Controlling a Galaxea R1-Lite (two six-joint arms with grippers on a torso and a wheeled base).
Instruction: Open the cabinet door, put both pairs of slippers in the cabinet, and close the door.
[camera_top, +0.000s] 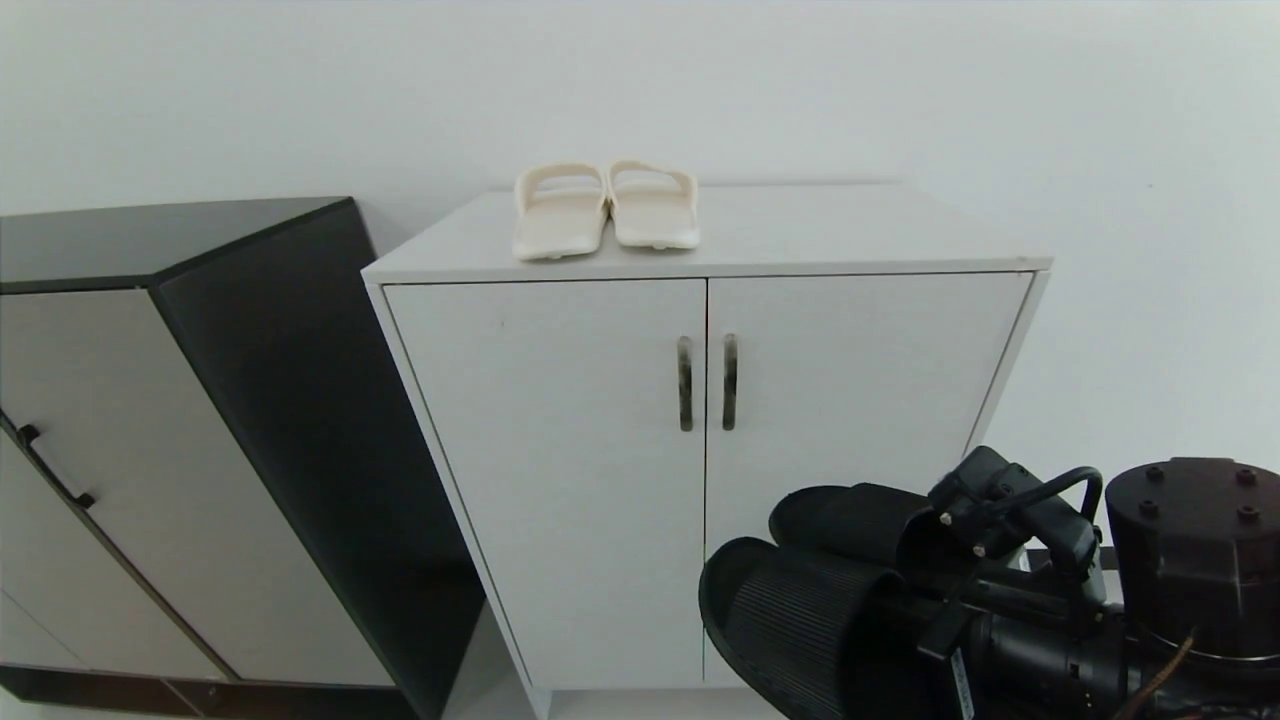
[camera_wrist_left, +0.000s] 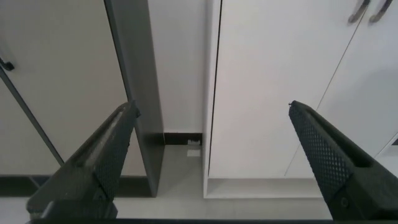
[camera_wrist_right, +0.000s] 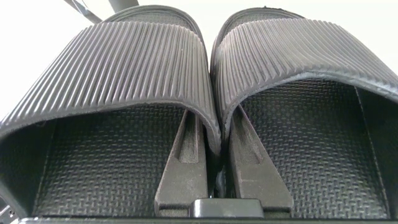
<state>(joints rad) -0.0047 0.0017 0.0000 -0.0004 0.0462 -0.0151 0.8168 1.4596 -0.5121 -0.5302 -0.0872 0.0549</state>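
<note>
A pair of cream slippers lies on top of the white cabinet, near its front edge. Both cabinet doors are closed, and their two dark handles meet at the middle. In front of the right door's lower part my right gripper is shut on a pair of black ribbed slippers. Its fingers reach inside the two slippers and pinch their inner sides together. Low down, my left gripper stands open and holds nothing, facing the white cabinet's left door.
A black-sided cabinet with a pale front stands close to the left of the white one, leaving a narrow strip of floor between them. A plain white wall rises behind both.
</note>
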